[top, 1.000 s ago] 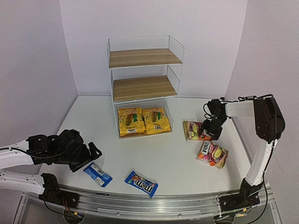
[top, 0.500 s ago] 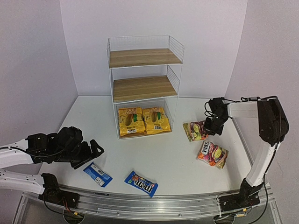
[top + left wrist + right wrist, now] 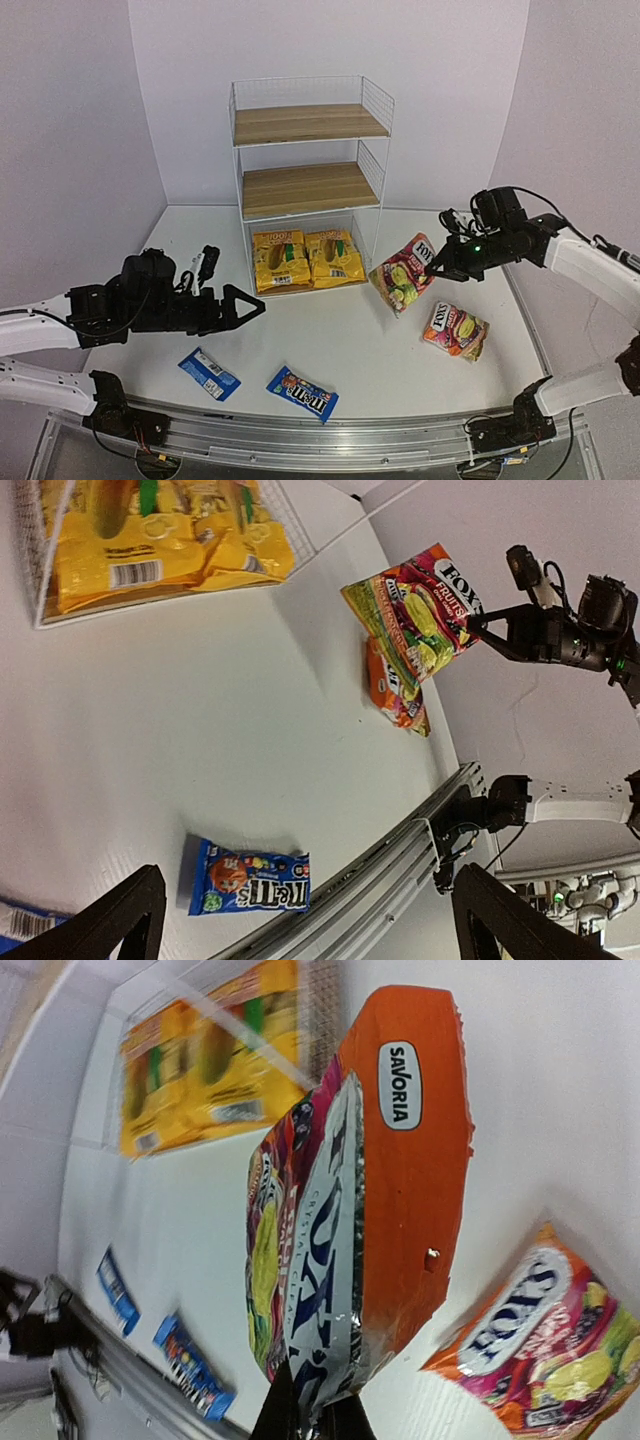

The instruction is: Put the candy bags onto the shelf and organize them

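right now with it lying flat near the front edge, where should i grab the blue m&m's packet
Come straight down and pinch the blue m&m's packet across its short width, near the middle. It lies flat and slanted on the table with nothing touching it, so no edge offers itself from the side.

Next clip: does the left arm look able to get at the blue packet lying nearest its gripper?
Probably yes. The left gripper is open and empty, hovering just beyond the blue packet, which lies flat on the table with nothing on it or between them.
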### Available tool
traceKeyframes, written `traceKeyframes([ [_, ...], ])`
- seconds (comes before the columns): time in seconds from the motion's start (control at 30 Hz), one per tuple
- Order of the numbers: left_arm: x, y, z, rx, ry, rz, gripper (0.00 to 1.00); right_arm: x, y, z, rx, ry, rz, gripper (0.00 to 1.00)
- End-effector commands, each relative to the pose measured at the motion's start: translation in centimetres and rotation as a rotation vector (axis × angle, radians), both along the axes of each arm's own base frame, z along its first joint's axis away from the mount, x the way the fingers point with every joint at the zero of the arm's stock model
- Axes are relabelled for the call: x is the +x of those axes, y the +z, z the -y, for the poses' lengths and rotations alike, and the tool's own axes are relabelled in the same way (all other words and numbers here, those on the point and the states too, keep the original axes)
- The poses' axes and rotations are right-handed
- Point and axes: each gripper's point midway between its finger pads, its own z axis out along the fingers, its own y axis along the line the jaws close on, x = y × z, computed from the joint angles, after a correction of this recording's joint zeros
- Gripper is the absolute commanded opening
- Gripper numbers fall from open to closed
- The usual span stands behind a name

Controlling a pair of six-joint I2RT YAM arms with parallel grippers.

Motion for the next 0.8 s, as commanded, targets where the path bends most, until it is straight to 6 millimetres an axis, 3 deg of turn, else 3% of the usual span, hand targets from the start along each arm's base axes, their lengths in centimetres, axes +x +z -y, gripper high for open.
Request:
traceKeyframes([
  [0.0,-1.0,1.9,4.6,-0.130,-0.208,0.081,1.00,-6.6,4.2,-4.7,0.166,0.303,0.010,0.00],
  [0.13,-1.0,3.2,6.9,-0.268,-0.259,0.087,1.00,-8.9,7.3,-6.8,0.259,0.400,0.029,0.00],
  [0.33,-0.5,5.3,9.3,-0.413,-0.295,0.118,0.98,-10.8,10.0,-9.4,0.337,0.523,0.051,0.00],
  [0.47,-0.9,5.0,11.1,-0.424,-0.368,0.102,0.94,-11.8,12.1,-10.5,0.403,0.597,0.078,0.00],
  [0.77,-3.0,6.1,12.4,-0.516,-0.511,0.103,0.92,-13.7,13.4,-11.5,0.474,0.712,0.060,0.00],
])
